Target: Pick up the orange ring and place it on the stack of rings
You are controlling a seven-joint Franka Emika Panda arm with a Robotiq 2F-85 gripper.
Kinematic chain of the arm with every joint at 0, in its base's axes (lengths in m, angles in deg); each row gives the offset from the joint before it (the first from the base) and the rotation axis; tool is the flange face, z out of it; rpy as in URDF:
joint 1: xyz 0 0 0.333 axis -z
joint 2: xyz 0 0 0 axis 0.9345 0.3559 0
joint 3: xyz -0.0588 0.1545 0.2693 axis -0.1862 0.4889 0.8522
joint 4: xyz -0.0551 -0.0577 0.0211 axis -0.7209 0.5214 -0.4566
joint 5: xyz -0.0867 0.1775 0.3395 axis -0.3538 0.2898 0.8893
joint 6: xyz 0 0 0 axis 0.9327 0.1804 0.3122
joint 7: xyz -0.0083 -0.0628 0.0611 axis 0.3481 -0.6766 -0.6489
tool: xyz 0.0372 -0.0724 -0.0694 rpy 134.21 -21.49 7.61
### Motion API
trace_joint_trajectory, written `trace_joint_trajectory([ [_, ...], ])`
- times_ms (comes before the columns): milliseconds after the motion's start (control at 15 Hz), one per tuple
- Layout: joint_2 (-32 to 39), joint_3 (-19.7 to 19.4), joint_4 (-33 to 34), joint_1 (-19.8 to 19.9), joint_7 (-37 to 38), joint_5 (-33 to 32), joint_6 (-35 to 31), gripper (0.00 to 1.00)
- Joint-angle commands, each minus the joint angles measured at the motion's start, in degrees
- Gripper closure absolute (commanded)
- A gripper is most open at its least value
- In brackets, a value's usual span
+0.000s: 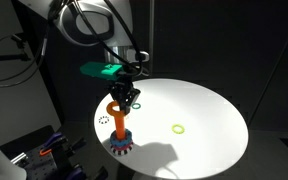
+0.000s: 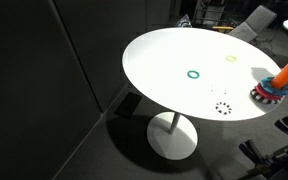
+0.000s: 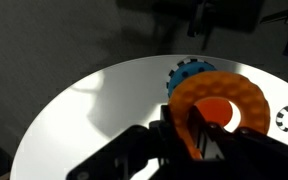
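Observation:
The orange ring (image 3: pixel 224 92) is thick and chunky, and my gripper (image 3: pixel 197 137) is shut on its near rim. In an exterior view the gripper (image 1: pixel 129 98) holds the orange ring (image 1: pixel 114 106) at the top of the stack of rings (image 1: pixel 119 141), an upright orange post with blue and red rings at its base. Through the ring's hole in the wrist view I see a red-orange part below, and the blue ring (image 3: pixel 187 72) shows behind. The stack (image 2: pixel 272 90) also stands at the right edge of the other exterior view.
All sits on a round white table (image 1: pixel 209 108). A thin green hoop (image 2: pixel 193 73), a thin yellow-green hoop (image 2: pixel 231 58) and a small dotted white ring (image 2: pixel 222 108) lie flat on it. The stack is near the table's edge.

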Motion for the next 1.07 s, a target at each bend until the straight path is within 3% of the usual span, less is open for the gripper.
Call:
trace_joint_trajectory([
  [0, -1.9, -0.1, -2.4, -0.5, 1.2, -2.1, -2.5, 0.93],
  [467, -1.2, 0.0, -5.6, -1.1, 0.9, -2.0, -10.0, 0.93],
  [1000, -0.5, 0.1, -6.8, -0.9, 1.2, -2.9, -11.6, 0.93],
])
